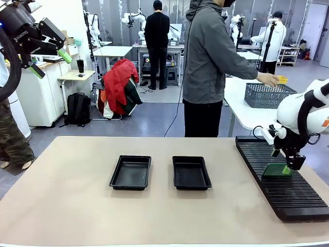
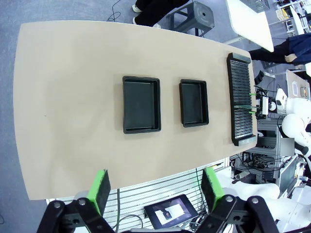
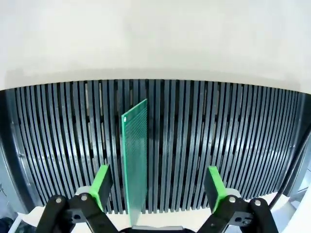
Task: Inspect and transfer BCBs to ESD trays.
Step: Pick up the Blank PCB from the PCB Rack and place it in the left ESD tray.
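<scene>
One thin green BCB (image 3: 136,160) standing on edge in a slot of the long black ribbed rack (image 3: 233,145), upright, with a fine dotted grid across its face, a pale sheen and a small hole near one top corner. Bracketed by the right gripper (image 3: 158,184), jaws wide, green pads either side of the board and clear of it, one pad just beside its face. From the front, lying about midway along the rack at the robot's right end of the table (image 1: 67,206), a smooth tan top with rounded corners. Two shallow black ESD trays (image 1: 134,157) side by side at mid-table, apart from each other and well apart from the rack, glossy floors showing, the right-hand tray (image 1: 188,157) nearer the board. High at the robot's left, the left gripper (image 1: 50,63), jaws wide, nothing between the pads, looking down on the whole tabletop. Beyond the far edge, a person (image 1: 208,67) in a grey jacket, turned aside, one hand over a dark mesh basket (image 1: 267,95) on a white table. Behind, a grey floor, a red jacket (image 1: 117,80) on a chair, a black backpack (image 1: 78,109) and other people at distant benches.
</scene>
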`<state>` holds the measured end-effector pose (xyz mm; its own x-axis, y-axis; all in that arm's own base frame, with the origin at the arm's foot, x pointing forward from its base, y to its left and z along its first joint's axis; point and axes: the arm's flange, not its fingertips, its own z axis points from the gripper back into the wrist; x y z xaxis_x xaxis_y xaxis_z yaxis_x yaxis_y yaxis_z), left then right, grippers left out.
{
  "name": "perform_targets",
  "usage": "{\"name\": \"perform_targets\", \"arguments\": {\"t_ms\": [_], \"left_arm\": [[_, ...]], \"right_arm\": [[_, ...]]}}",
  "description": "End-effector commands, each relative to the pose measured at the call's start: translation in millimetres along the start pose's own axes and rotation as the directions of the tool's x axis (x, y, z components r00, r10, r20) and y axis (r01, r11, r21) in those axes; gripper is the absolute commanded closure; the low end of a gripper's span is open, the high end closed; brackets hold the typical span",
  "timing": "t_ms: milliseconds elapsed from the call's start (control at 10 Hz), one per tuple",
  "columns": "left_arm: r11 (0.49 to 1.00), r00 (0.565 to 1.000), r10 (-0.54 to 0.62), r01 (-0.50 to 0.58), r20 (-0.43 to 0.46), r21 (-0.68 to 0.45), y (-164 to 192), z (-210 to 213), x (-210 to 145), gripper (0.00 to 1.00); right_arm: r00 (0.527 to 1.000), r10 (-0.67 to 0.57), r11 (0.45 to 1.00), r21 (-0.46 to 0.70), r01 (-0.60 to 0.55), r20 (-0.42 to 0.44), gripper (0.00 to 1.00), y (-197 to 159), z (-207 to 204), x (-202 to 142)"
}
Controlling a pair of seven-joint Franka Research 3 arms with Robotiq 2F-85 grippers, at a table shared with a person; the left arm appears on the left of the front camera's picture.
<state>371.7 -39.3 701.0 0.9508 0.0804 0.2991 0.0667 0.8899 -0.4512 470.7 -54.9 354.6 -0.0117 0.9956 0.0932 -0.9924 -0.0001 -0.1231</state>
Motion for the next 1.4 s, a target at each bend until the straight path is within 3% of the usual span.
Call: {"name": "perform_targets", "arguments": {"t_ms": [0,500,900,1000,1100,1200,1300], "left_arm": [[1.0,1.0,0.001,-0.001,-0.003,-0.002,0.6,-1.2,-0.4,0.0],[1.0,1.0,0.001,-0.001,-0.003,-0.002,0.6,-1.2,-0.4,0.0],[1.0,1.0,0.001,-0.001,-0.003,-0.002,0.6,-1.2,-0.4,0.0],[1.0,1.0,0.001,-0.001,-0.003,-0.002,0.6,-1.2,-0.4,0.0],[1.0,1.0,0.001,-0.001,-0.003,-0.002,0.6,-1.2,-0.4,0.0],[1.0,1.0,0.001,-0.001,-0.003,-0.002,0.6,-1.2,-0.4,0.0],[1.0,1.0,0.001,-0.001,-0.003,-0.002,0.6,-1.2,-0.4,0.0]], "right_arm": [[1.0,0.007,1.0,0.003,-0.007,-0.009,0.0,1.3,2.0,-1.7],[1.0,0.025,1.0,0.005,-0.025,0.003,0.0,-0.6,-3.8,-0.7],[0.999,0.052,0.998,0.019,-0.052,-0.004,0.2,2.7,-3.9,0.9],[0.998,0.056,0.998,0.027,-0.055,-0.009,0.17,4.2,-2.1,1.6],[0.999,0.052,0.998,0.034,-0.051,-0.013,0.32,5.4,-1.2,2.4],[0.998,0.052,0.998,0.04,-0.051,-0.02,0.29,6.5,-1.6,1.8],[0.999,0.048,0.998,0.045,-0.046,-0.026,0.44,7.3,-1.7,0.9]]}}
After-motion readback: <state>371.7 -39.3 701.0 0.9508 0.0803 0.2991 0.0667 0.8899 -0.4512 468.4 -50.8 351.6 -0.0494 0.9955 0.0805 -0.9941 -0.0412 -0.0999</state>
